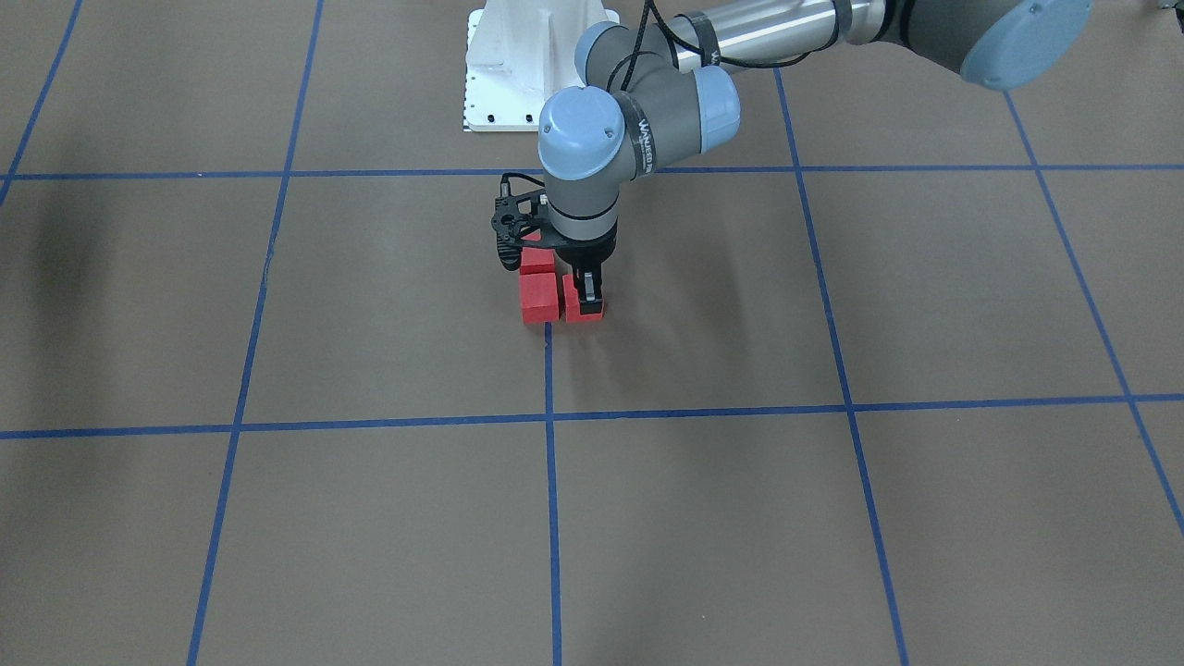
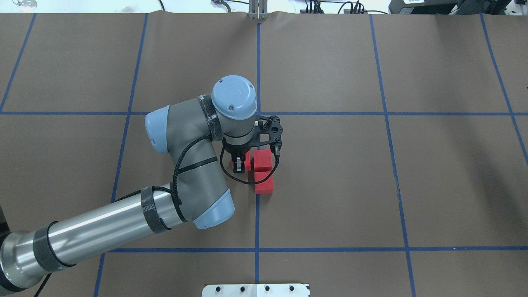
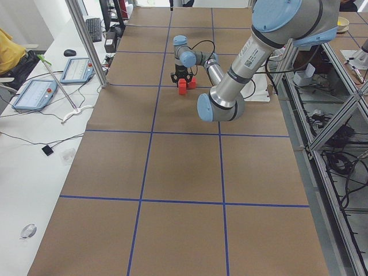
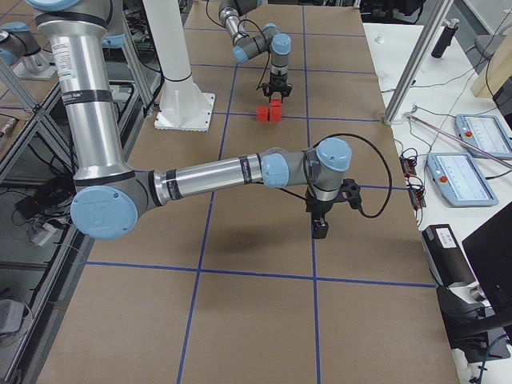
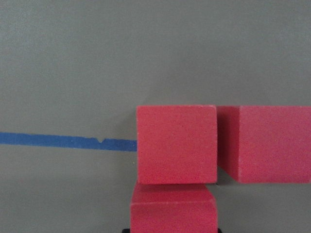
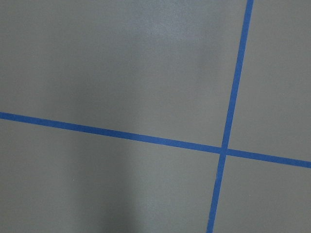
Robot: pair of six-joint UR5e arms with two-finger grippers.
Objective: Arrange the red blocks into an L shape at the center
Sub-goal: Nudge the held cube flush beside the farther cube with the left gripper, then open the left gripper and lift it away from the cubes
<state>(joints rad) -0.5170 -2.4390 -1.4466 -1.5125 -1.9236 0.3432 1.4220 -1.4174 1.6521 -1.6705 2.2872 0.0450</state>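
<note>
Three red blocks (image 2: 262, 161) form L; left end effector (image 2: 239, 166) releases one.

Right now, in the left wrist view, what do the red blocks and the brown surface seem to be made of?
The red blocks: probably painted wood or dense foam; matte, finely grainy faces without glare, slightly rounded edges. The brown surface: likely paper or thin card; matte, flat, no shine, a fine even grain.
</note>
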